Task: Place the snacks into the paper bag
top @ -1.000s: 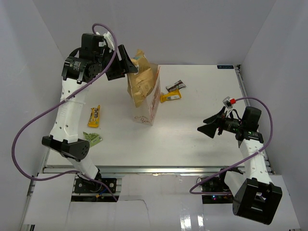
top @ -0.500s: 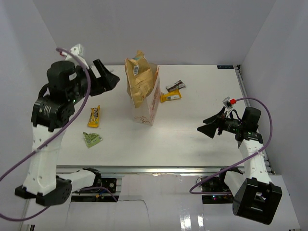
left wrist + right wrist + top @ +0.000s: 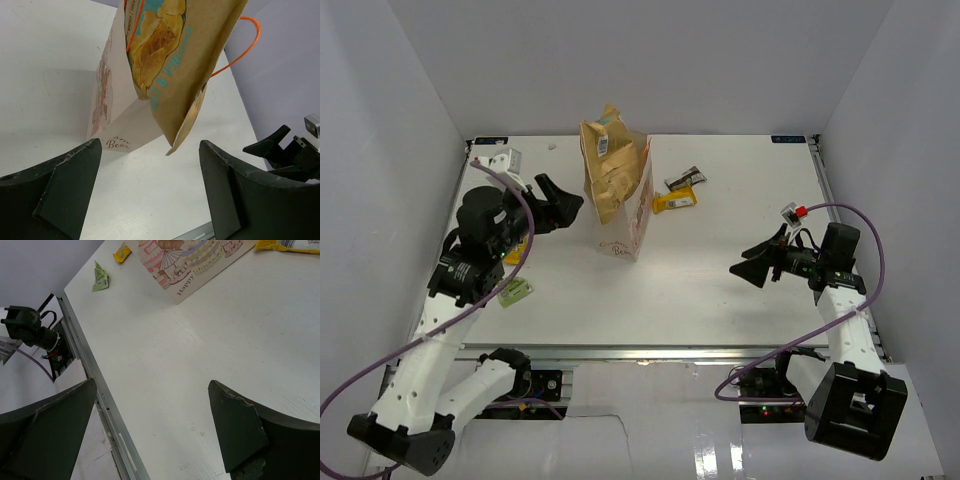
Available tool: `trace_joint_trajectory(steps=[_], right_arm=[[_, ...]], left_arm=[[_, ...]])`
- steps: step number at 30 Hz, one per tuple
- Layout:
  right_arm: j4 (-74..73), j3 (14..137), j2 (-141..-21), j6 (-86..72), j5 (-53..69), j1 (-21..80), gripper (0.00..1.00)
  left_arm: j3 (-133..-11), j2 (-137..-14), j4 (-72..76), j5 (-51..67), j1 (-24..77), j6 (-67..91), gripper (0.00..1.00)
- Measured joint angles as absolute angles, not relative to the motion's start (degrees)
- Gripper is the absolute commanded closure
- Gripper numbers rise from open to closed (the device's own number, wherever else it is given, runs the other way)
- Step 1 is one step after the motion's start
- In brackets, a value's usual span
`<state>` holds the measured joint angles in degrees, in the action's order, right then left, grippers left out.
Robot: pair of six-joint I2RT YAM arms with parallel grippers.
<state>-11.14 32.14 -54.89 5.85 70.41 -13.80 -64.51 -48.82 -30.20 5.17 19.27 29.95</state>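
The cream paper bag [image 3: 632,212] stands upright at the table's middle back. The tan chip bag [image 3: 604,168] sticks out of its top, leaning left; the left wrist view shows the chip bag [image 3: 170,55] hanging over the paper bag [image 3: 112,107] by its orange handle [image 3: 246,44]. My left gripper [image 3: 562,204] is open and empty, just left of the bag. The green pouch [image 3: 516,291] lies front left. A yellow wrapper [image 3: 677,200] and the dark bar [image 3: 685,179] lie right of the bag. My right gripper [image 3: 752,263] is open and empty at the right.
A second yellow packet [image 3: 121,252] lies near the green pouch [image 3: 100,277]; my left arm mostly hides it from above. The table's metal front rail [image 3: 95,385] runs below my right gripper. White walls close in the table on three sides.
My left gripper has left the top of the chip bag, swung left and come down beside the paper bag, empty. The chip bag stays in the bag. The right arm has not moved.
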Motion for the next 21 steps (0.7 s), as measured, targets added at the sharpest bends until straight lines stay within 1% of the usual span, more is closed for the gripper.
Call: trace_joint_trajectory(steps=[4,8,11,13,16,19,21], right_arm=[[-12.95,32.25,-55.57,7.14,69.38,-13.80,0.02],[-13.58,32.25,-55.61,7.77,68.53,-13.80,0.02],[-13.58,32.27,-55.61,7.97,67.90,-13.80,0.02],[-13.58,32.40,-55.61,7.97,67.64,-13.80,0.02],[-13.61,32.51,-55.61,7.97,67.44,-13.80,0.02],[-13.61,32.53,-55.59,7.97,67.29,-13.80,0.02],[-13.61,32.58,-55.55,7.97,67.16,-13.80,0.02]], left_arm=[[-64.31,-53.71,-26.50,3.16,24.16,28.45,0.12],[-64.31,-55.75,-24.45,0.01,30.68,27.75,0.13],[-64.31,-56.23,-23.88,-2.37,33.69,27.46,0.18],[-64.31,-56.40,-23.73,-4.19,34.46,27.42,0.24],[-64.34,-57.14,-23.64,-7.33,34.74,27.29,0.29],[-64.64,-58.89,-23.66,-10.22,34.89,26.98,0.30],[-65.19,-60.73,-23.64,-11.38,34.89,26.79,0.37]])
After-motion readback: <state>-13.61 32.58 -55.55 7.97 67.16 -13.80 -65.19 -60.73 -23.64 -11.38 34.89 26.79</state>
